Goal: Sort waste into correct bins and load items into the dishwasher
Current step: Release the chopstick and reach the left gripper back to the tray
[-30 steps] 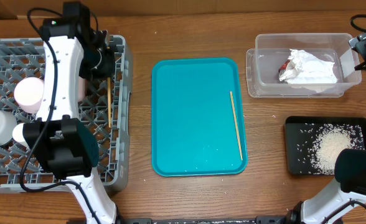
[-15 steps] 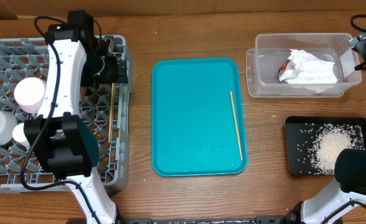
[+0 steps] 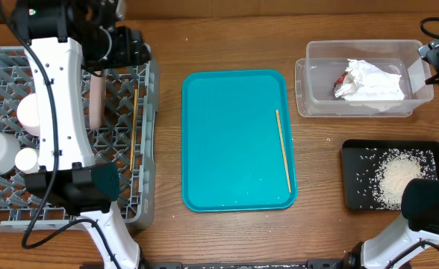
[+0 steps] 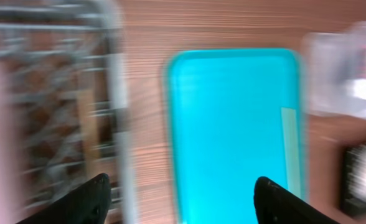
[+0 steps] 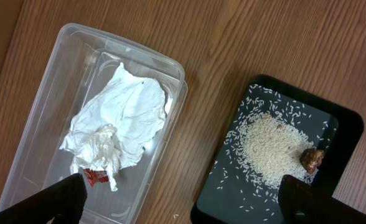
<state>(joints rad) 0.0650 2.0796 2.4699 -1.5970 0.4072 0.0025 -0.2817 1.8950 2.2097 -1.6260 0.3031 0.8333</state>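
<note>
Wooden table [image 3: 167, 224] — rack [image 3: 149, 179], teal tray [image 3: 234, 134], tub [image 3: 301, 90], black tray [image 3: 354, 179].

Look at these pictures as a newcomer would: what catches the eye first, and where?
The bright teal tray in the middle of the table stands out most, with one chopstick along its right side. At the left, a white robot arm reaches over the grey dish rack; at the right, a crumpled white napkin lies in the clear tub and rice is heaped in the black tray.

Teal tray [image 3: 234, 142] flat at centre of wooden table [image 3: 167, 232]
</note>
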